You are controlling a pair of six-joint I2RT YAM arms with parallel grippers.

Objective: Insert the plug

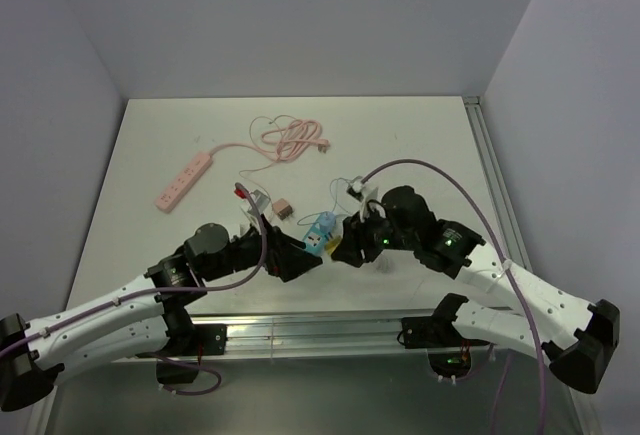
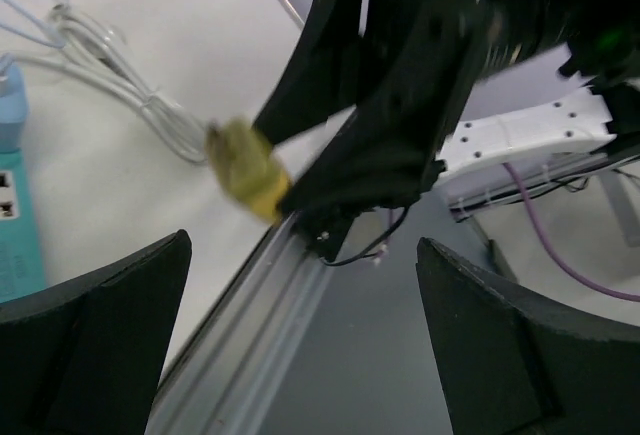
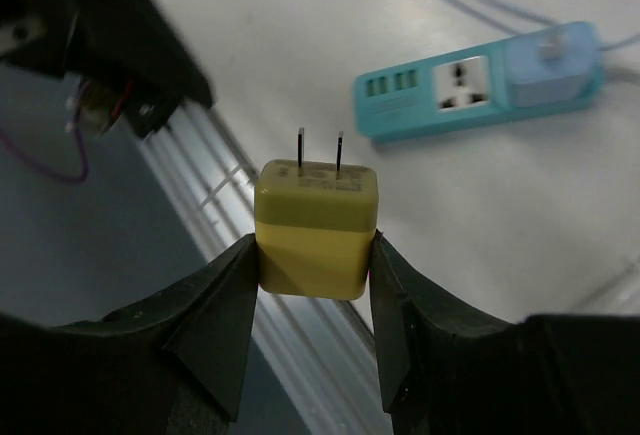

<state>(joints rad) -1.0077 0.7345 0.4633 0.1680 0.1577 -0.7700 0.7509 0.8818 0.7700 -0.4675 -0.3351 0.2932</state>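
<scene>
Clearly, the boxy yellow plug has two thin prongs.

White surface across the middle of the frame. Upper left, a pink power strip lies slanted, and its pink cord is coiled at top centre. At centre sits a teal power strip, with a small pinkish block just to its left.
</scene>
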